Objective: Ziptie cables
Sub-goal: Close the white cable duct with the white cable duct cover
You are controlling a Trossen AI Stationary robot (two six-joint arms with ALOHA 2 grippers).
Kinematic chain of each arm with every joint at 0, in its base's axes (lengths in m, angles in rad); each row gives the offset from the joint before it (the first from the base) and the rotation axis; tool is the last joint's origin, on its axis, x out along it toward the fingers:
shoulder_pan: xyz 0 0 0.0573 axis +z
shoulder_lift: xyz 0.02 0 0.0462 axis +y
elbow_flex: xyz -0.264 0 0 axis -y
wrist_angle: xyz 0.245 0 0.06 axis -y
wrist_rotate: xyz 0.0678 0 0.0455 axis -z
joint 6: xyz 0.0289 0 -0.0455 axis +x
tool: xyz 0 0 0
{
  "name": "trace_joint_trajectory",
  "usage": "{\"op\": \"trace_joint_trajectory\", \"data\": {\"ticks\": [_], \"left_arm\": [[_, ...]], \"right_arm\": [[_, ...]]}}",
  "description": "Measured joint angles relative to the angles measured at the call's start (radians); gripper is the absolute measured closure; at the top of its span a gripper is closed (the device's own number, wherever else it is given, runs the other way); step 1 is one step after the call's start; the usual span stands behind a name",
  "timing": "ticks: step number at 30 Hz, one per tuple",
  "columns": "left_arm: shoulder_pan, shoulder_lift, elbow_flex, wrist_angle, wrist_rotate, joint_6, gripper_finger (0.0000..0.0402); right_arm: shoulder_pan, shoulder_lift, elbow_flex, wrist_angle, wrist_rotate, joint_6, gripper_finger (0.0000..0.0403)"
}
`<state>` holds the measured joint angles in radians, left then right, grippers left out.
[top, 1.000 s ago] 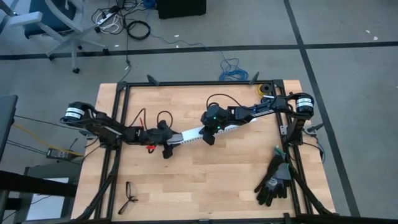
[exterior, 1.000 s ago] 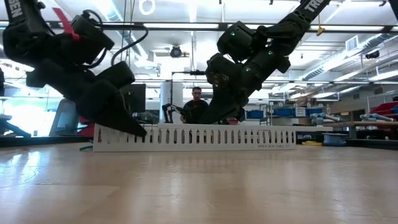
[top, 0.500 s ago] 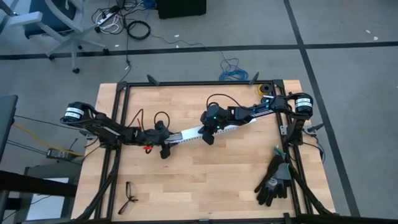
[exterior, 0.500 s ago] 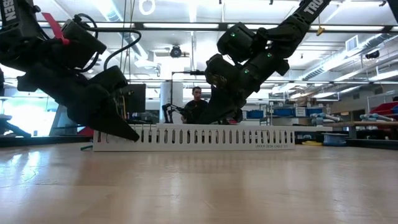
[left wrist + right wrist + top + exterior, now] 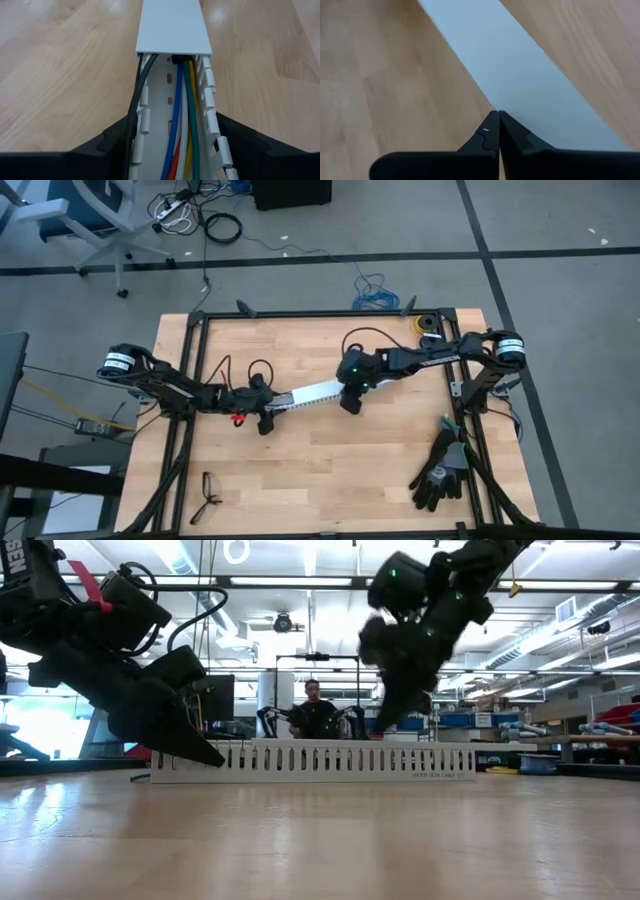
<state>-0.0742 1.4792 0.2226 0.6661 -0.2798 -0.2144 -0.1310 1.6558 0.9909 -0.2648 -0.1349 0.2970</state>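
While the left arm stretches low across the surface (image 5: pixel 300 470), its left pincer (image 5: pixel 175 150) stands wide around the open end of the white channel (image 5: pixel 312 393). Only the left wrist view shows the cables (image 5: pixel 182 125) lying inside. The right pincer (image 5: pixel 498 131), fully closed, hovers above the channel's lid (image 5: pixel 172 25).

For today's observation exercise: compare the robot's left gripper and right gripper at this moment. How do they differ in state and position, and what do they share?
The left gripper has its fingers spread on either side of the white slotted channel, at the end where the cables lie uncovered; the right gripper has its fingers pressed shut, holding nothing. The left gripper sits low at the table; the right gripper hangs above the channel's covered part. Both are dark two-finger grippers over the same channel.
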Motion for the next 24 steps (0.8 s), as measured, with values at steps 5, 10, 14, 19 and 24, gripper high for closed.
{"op": "trace_joint_trajectory", "data": {"ticks": [5, 10, 14, 19, 24], "left_arm": [[0.002, 0.0, 0.0, 0.006, -0.005, 0.005, 0.0158], [0.005, 0.002, -0.005, 0.025, -0.022, 0.021, 0.0158], [0.005, 0.002, -0.004, 0.022, -0.019, 0.018, 0.0158], [0.003, 0.001, -0.01, 0.023, 0.004, 0.001, 0.0158], [0.002, 0.001, -0.01, 0.025, 0.006, 0.005, 0.0158]], "right_arm": [[-0.025, 0.117, -0.007, 0.114, -0.082, 0.053, 0.0403], [-0.015, 0.329, 0.135, 0.28, -0.129, -0.038, 0.0403], [0.019, 0.373, 0.228, 0.251, -0.11, -0.135, 0.0403], [0.041, 0.279, 0.228, 0.2, -0.088, -0.182, 0.0403], [0.043, 0.129, 0.181, 0.044, 0.006, -0.176, 0.0403]]}}
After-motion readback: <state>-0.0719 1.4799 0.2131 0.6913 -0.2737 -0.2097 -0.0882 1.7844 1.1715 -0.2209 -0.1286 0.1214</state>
